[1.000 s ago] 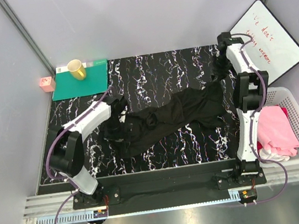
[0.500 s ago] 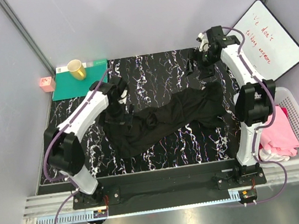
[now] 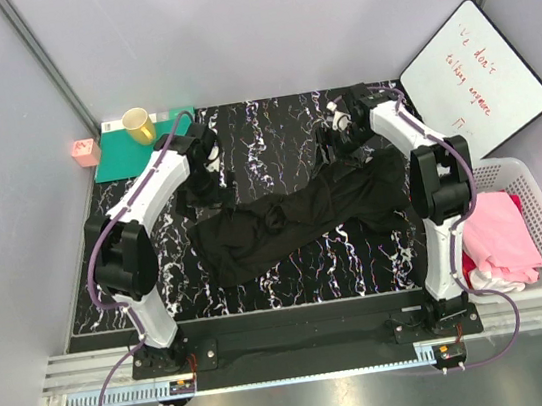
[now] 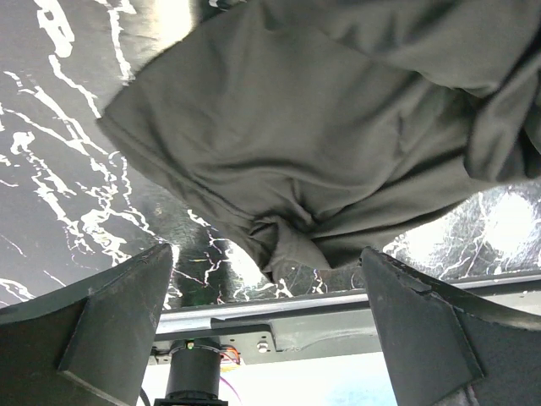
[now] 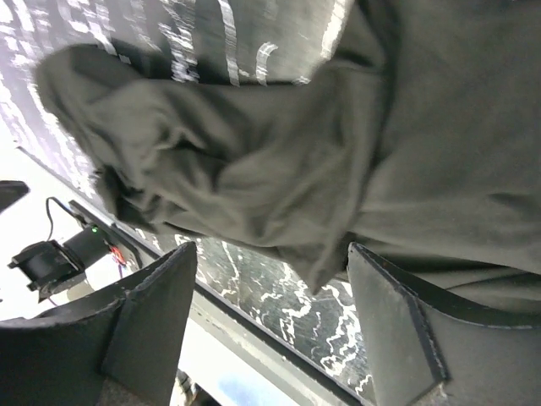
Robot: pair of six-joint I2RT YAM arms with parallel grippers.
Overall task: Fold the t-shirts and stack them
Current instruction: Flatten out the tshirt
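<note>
Across the bench [image 3: 270,122] the black t-shirt [image 3: 299,221] is lying rumpled. Left pincer [image 4: 266,254] and right pincer [image 5: 272,249] are hanging wide, empty, above its far side. We are advising: pinch single-layer hems, pull taut.

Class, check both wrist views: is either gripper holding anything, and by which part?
Nothing is held: the left gripper and right gripper both hover with open jaws above the crumpled black t-shirt.
</note>
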